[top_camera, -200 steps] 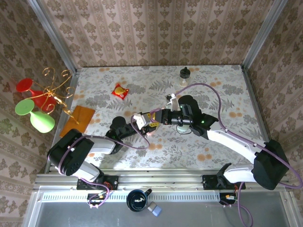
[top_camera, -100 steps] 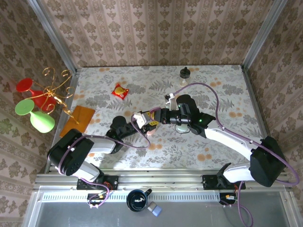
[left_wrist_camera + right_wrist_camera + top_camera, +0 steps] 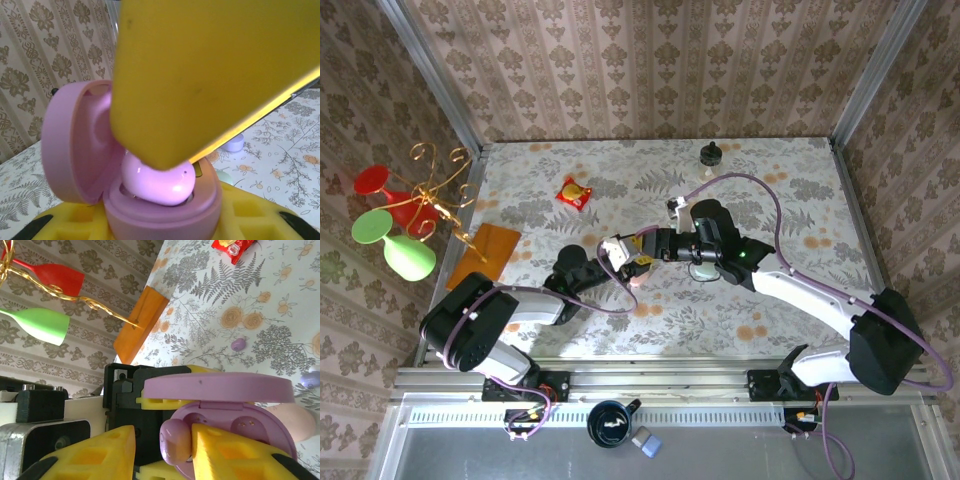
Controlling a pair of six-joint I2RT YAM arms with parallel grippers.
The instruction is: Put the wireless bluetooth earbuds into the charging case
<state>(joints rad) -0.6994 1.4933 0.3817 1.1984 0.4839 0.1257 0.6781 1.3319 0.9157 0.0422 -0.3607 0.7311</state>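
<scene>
Patterned brown wallpaper on three sides. The worktop [image 3: 800, 170] is covered in a grey-and-peach floral cloth.

Far left: a gold wire stand [image 3: 432, 185] carries a red plastic goblet [image 3: 375, 183] and a green plastic goblet [image 3: 395, 245]. Just beside it a flat orange slab [image 3: 485, 250] lies on the cloth. A red snack packet [image 3: 573, 192] sits further in, well apart from the arms.

Centre: the left end effector [image 3: 628, 262] is clenched on a pink pebble-shaped plastic charging case [image 3: 160, 215]. The base sits between its yellow foam pads, and the lid [image 3: 75, 145] is hinged open to the left in the left wrist view.

One small rounded pink-lilac earbud [image 3: 157, 182] lies in the base and stands proud of the rim. Whether it is fully seated, I cannot tell.

The right end effector [image 3: 162, 442] reaches in from the right, its jaws apart and released. One yellow finger [image 3: 200, 75] rests on top of the earbud. In the right wrist view a dark gap separates the other finger [image 3: 95, 455] from it.

Beyond the charging case in the right wrist view, two loose lilac buds lie on the cloth: one [image 3: 238, 344] is near a peach flower, the other [image 3: 310, 379] is at the frame edge.

Far side, right of centre: a small clear bottle with a dark cap [image 3: 709, 155] stands upright.
</scene>
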